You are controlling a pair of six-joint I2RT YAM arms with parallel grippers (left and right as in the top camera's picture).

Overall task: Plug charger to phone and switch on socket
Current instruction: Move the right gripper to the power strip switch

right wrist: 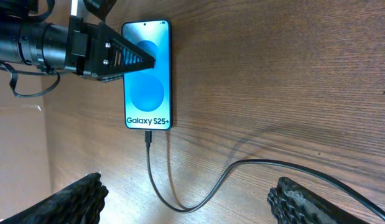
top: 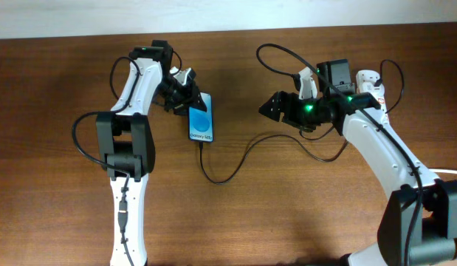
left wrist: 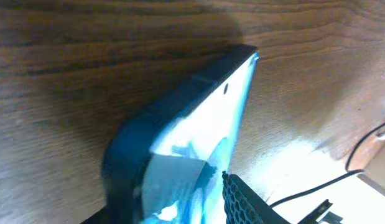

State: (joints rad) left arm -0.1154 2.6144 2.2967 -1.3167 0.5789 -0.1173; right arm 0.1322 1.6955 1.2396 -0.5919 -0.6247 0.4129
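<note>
The wooden table (top: 302, 214) carries everything, with one arm at each side. The socket (top: 373, 83) lies at the far right, mostly hidden behind the right arm. Only its white end and some red marks show, so I cannot make out its switches.

The phone (right wrist: 147, 74) lies flat left of centre with its screen up and lit blue. The charger (right wrist: 267, 162) runs from the right side in a slack loop back to the phone's bottom edge. Its plug tip (right wrist: 148, 137) meets the port there and looks seated, so switching on the socket is probably what remains.

The left gripper (top: 185, 92) is at the phone's top end, with one finger lying across the upper screen. Whether it clamps the phone or only rests there, I cannot tell. The right gripper (top: 271, 106) hangs above the table between phone and socket, its fingers spread wide and holding nothing.

The phone is probably smooth, slippery and breakable, so it is best steadied by its long edges. The cable is limp and light, and only the stiff plug gives a firm hold. The socket looks light enough to slide when pushed, so pressing a switch straight down with one fingertip seems the safest way.
</note>
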